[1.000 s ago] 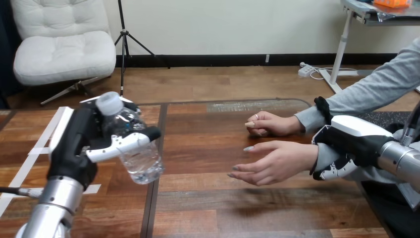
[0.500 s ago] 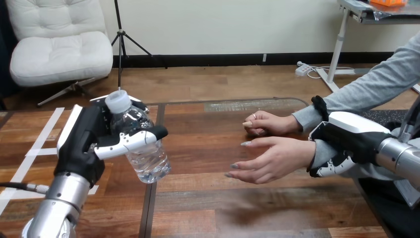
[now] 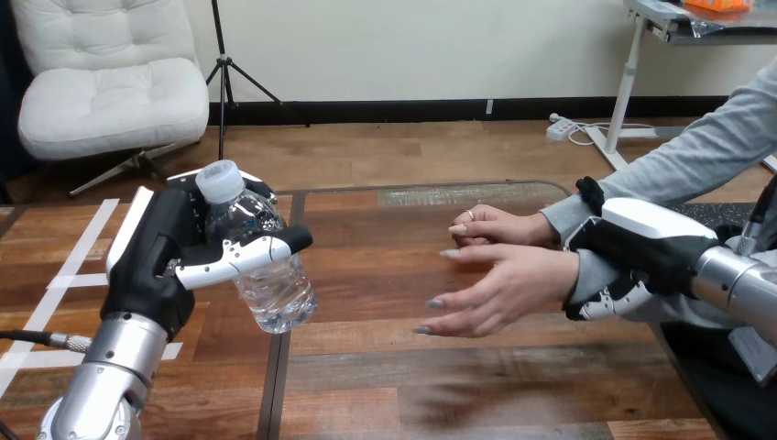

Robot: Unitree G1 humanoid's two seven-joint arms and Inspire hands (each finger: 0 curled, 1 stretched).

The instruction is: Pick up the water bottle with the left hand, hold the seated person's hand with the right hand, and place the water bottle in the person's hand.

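gripping water bottle (image 3: 261, 266) in curled left hand (image 3: 156, 261), above table (image 3: 476, 367); right hand (image 3: 641, 252) seemingly clasps person's wrist (image 3: 586, 270).

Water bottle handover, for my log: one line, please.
left hand: grips water bottle aloft | right hand: curled round person's wrist | person's open hand: empty

You get even, bright light, seemingly from above. The person's hand (image 3: 499, 291) throws a soft shadow on the tabletop (image 3: 385, 275) toward its near edge; a pale sheen lies along its far edge; the water bottle (image 3: 275, 295) glints.
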